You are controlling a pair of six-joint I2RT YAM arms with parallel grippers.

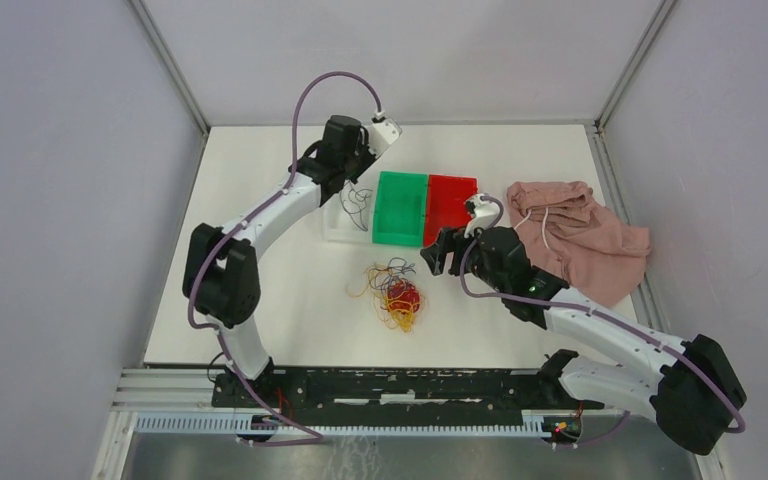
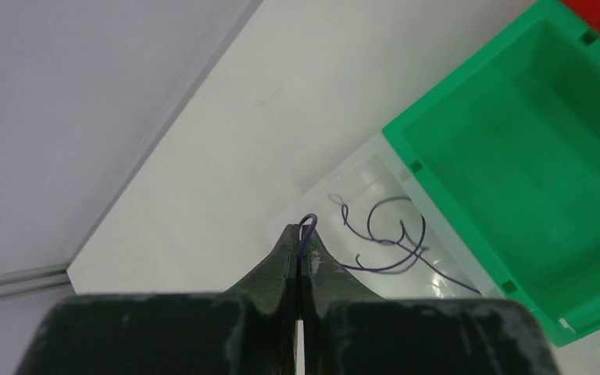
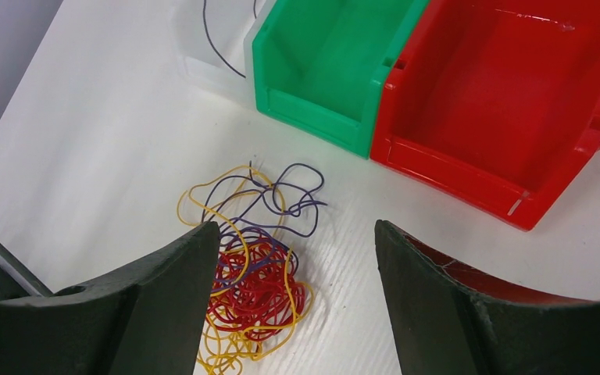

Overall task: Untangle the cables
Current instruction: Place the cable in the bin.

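left pincer [image 2: 301, 241] is pinched tight on a single purple cable [image 2: 307, 225], whose small loop pokes out past the tips, above the clear bin [image 2: 367, 176] where more purple strands [image 2: 394, 238] lie loose. right pincer [image 3: 297, 234] hangs with jaws spread wide and nothing between them over the tangle of cables [image 3: 254, 285], yellow, red and purple, heaped on the table [image 3: 94, 141] in front of the green bin [image 3: 305, 109] and red bin [image 3: 453, 168]. a pink cloth [image 1: 580, 240] lies just right of the bins.
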